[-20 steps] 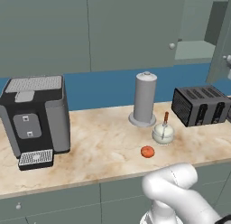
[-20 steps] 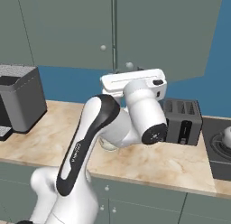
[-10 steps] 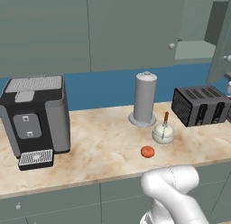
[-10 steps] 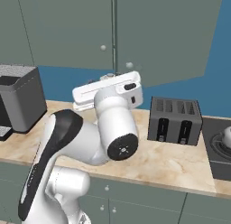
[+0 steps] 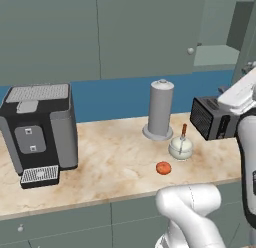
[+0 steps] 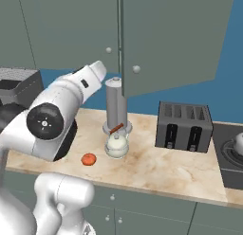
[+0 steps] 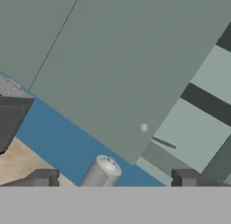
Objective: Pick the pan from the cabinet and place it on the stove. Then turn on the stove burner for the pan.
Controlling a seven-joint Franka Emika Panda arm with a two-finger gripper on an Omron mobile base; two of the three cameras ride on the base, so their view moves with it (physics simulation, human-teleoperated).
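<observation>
The cabinet (image 6: 71, 30) hangs above the counter, and its right door (image 6: 175, 40) stands swung open. In the hand view my gripper (image 7: 116, 179) is open and holds nothing. It faces the door's small round knob (image 7: 143, 128) from a distance. Right of the door's edge, the pale shelves of the open cabinet (image 7: 212, 128) show. A thin dark rod (image 7: 163, 143) lies on the lower shelf; I cannot tell if it is the pan's handle, and the pan's body is hidden. The black stove (image 6: 228, 162) shows at the counter's right end.
The marble counter (image 5: 110, 162) carries a black coffee machine (image 5: 40, 127), a tall grey canister (image 5: 160, 109), a small white pot (image 5: 180, 148), a small orange thing (image 5: 163, 167) and a dark toaster (image 6: 185, 127). A shiny kettle (image 6: 238, 145) sits on the stove.
My arm has swung left, away from the open door and the toaster, and the hand now points up toward the door's knob. Nothing on the counter has moved.
</observation>
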